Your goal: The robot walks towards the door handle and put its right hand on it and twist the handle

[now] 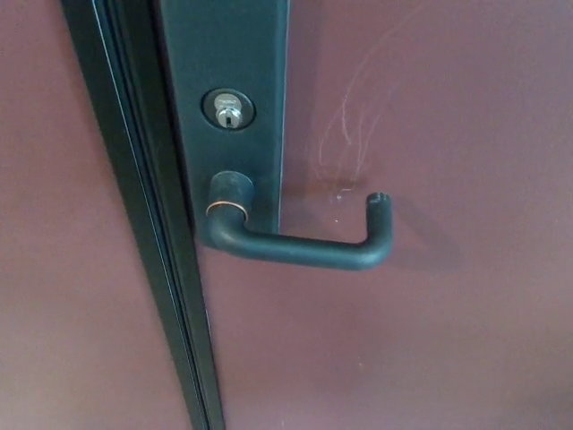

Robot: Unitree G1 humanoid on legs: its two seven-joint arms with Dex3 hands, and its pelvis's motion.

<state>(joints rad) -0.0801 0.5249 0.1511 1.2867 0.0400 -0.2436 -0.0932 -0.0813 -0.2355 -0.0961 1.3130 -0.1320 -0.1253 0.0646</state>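
A dark lever door handle (300,248) fills the middle of the head view. It springs from a round collar (229,193) on a dark metal plate (228,54) and runs level to the right, its tip bent back toward the maroon door (430,340). A silver keyhole (228,111) sits above the collar. Neither of my hands shows in the picture, and nothing touches the handle.
A dark door edge or frame strip (148,233) runs top to bottom just left of the plate. More maroon surface (63,269) lies to its left. Pale scratches (349,125) mark the door above the handle's tip.
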